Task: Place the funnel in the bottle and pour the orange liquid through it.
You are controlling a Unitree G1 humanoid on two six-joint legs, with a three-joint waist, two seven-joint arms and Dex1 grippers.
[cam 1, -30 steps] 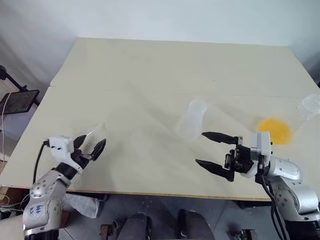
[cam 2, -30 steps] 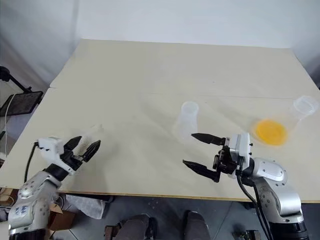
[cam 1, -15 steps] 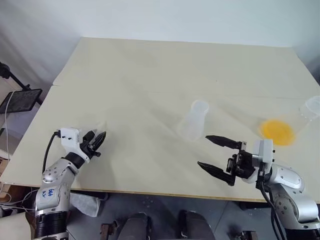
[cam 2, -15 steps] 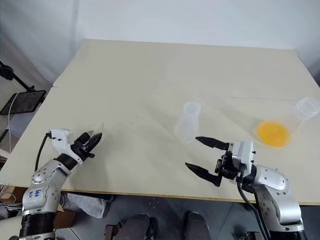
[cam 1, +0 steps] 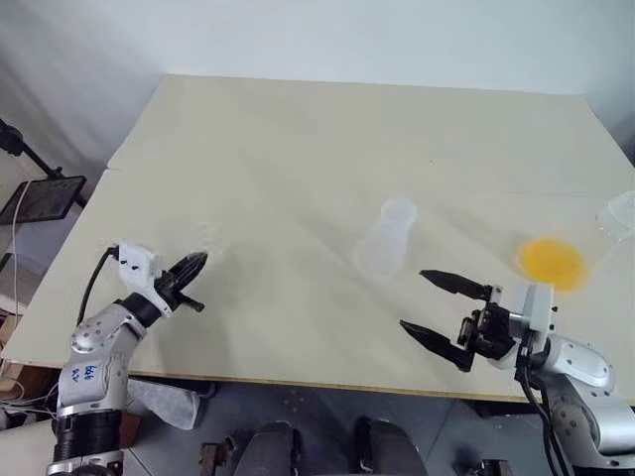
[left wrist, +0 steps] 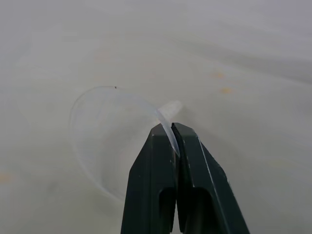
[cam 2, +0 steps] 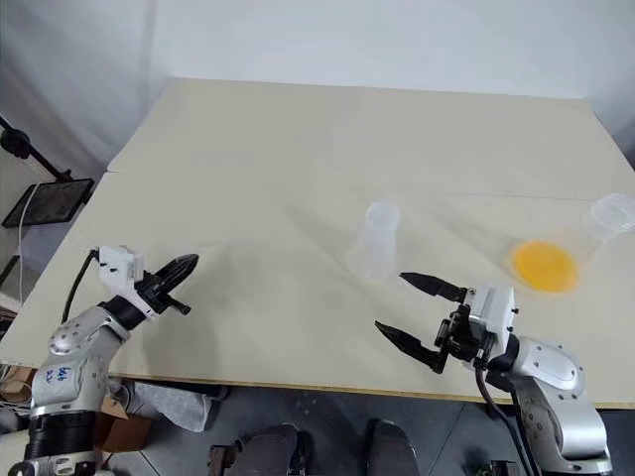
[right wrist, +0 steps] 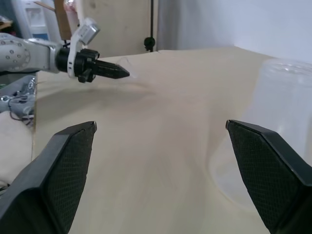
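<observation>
Both my hands are over the table (cam 1: pixel 298 149): left gripper (left wrist: pixel 170 141) pinches the funnel (left wrist: pixel 112 131) rim at lower left; right gripper (cam 1: pixel 437 307) spread, lower right, near the bottle (cam 1: pixel 382 243).

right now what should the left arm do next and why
Probably carry the funnel toward the bottle: the left gripper is shut on the funnel's rim, while the bottle stands apart at mid-table with its mouth open and the right gripper waits open beside it.
</observation>
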